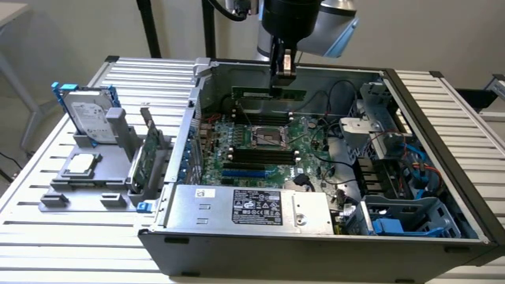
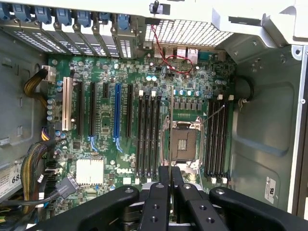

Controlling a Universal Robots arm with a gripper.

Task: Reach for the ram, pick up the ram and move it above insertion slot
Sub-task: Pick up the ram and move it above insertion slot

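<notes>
The gripper [image 1: 282, 77] hangs over the open computer case [image 1: 442, 195], its fingers drawn narrow and clamped on the ram [image 1: 268, 93]. The stick is held level by its upper edge, clear of the motherboard [image 1: 261, 145] and above its far side. In the wrist view the ram [image 2: 173, 130] shows edge-on as a thin line running out from between the fingers [image 2: 165, 174], lying between the two banks of memory slots [image 2: 149, 134] and across the processor socket [image 2: 185, 144].

Risks, as judged from here: the hold is thin and high on the board, so any knock against the case wall could tilt or drop it onto the motherboard. The stick appears to sit about over a slot beside the socket, so lowering from this position would bring it toward that slot.
</notes>
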